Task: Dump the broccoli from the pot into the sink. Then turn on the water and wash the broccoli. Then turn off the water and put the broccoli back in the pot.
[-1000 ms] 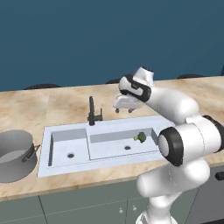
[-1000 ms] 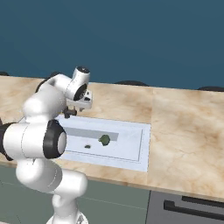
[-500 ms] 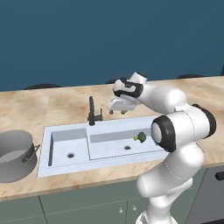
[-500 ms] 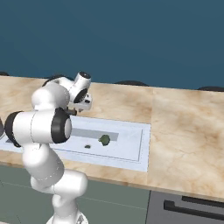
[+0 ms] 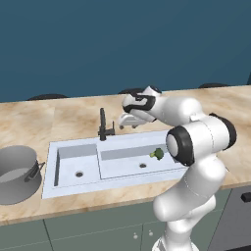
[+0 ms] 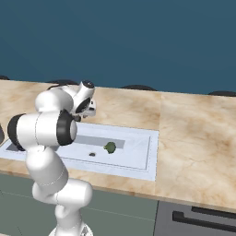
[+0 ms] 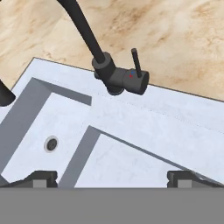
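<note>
The broccoli [image 5: 157,154] [image 6: 110,147] lies in the wide basin of the sink [image 5: 73,143] [image 6: 153,156], near its right end. On the counter left of the sink stands the grey pot [image 5: 18,174]. My gripper [image 5: 125,120] [image 6: 89,112] hovers open over the sink's back rim, just right of the black faucet [image 5: 103,126]. In the hand view the faucet base and its upright lever [image 7: 136,62] sit ahead of the gripper [image 7: 113,179], whose fingertips [image 7: 41,178] stand wide apart with nothing between them. The sink rim [image 7: 175,118] and the narrow basin's drain [image 7: 51,143] lie below.
A marble counter [image 5: 59,117] runs behind and around the sink, with a dark blue wall at the back. Dark seat tops [image 6: 138,86] show beyond the counter's rear edge. An oven front [image 6: 198,216] sits lower right.
The hand has shifted a little left and down toward the faucet, and the arm's elbow has swung round. Broccoli and pot have not moved. The jaws stay open.
</note>
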{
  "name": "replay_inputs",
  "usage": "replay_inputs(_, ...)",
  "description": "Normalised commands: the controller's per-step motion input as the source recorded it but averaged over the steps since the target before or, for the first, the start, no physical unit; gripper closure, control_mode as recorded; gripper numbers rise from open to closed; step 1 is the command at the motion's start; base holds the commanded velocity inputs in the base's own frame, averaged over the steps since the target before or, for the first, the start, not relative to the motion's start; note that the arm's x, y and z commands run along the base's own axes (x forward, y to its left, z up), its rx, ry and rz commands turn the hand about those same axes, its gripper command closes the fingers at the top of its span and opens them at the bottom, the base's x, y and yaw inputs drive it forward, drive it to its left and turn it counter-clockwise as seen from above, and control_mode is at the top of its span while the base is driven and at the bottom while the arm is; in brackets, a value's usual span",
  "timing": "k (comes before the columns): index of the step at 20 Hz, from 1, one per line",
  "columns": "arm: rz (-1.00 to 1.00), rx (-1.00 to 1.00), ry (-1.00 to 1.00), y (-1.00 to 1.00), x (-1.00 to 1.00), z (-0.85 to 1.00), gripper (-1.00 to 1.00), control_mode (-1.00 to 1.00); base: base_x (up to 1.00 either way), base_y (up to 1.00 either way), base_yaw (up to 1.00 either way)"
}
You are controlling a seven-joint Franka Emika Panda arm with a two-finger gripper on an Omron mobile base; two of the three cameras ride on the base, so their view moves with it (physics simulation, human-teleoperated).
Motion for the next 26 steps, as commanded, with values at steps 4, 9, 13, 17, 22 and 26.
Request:
replay_inputs(4,0.0,0.02,-0.06,0.09,0.22,-0.21,-1.0,-1.0,0.0,0.0,0.0)
replay_inputs(9,0.0,0.03,-0.04,0.12,0.45,-0.12,-1.0,-1.0,0.0,0.0,0.0)
replay_inputs(13,0.0,0.04,-0.01,0.02,0.39,-0.09,-1.0,-1.0,0.0,0.0,0.0)
replay_inputs(17,0.0,0.03,0.0,0.0,0.39,-0.16,-1.0,-1.0,0.0,0.0,0.0)
replay_inputs(22,0.0,0.02,0.0,0.09,0.37,-0.16,-1.0,-1.0,0.0,0.0,0.0)
replay_inputs(26,0.0,0.02,0.0,0.16,0.43,-0.16,-1.0,-1.0,0.0,0.0,0.0)
